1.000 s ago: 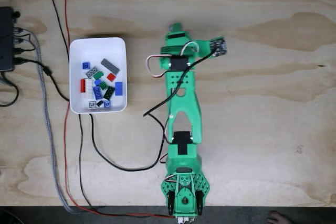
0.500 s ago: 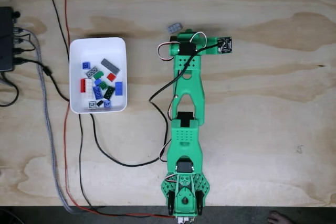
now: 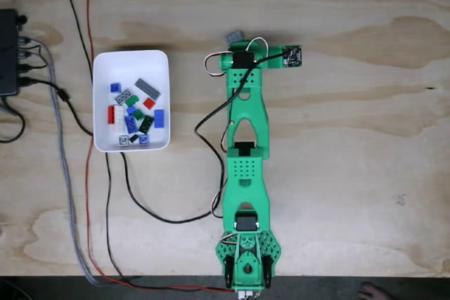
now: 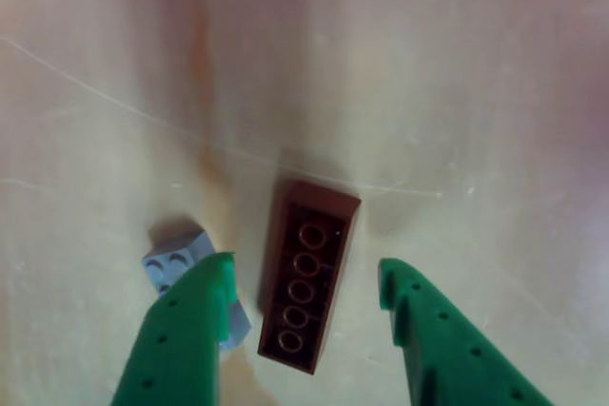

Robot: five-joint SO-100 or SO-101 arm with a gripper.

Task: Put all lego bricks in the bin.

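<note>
In the other view my gripper (image 4: 304, 278) is open, its green fingers (image 4: 186, 330) standing either side of a dark brown lego brick (image 4: 309, 278) that lies flat on the wood with its long side along the fingers. A small grey brick (image 4: 174, 259) lies just left of it, partly behind the left finger. In the fixed view the green arm (image 3: 242, 138) stretches up the table and covers the brown brick, while the grey brick (image 3: 234, 36) peeks out at its tip. The white bin (image 3: 133, 61) stands to the left and holds several bricks (image 3: 148, 88).
A black box (image 3: 8, 50) with cables sits at the left table edge. Black, red and braided cables (image 3: 91, 194) run down past the bin, and one black cable loops to the arm's base (image 3: 246, 258). Bare plywood lies to the right of the arm.
The arm has lowered its gripper towards the table, its head shifting right and then back left. The grey brick, covered a second ago, now shows at the tip. The bin's bricks are unchanged.
</note>
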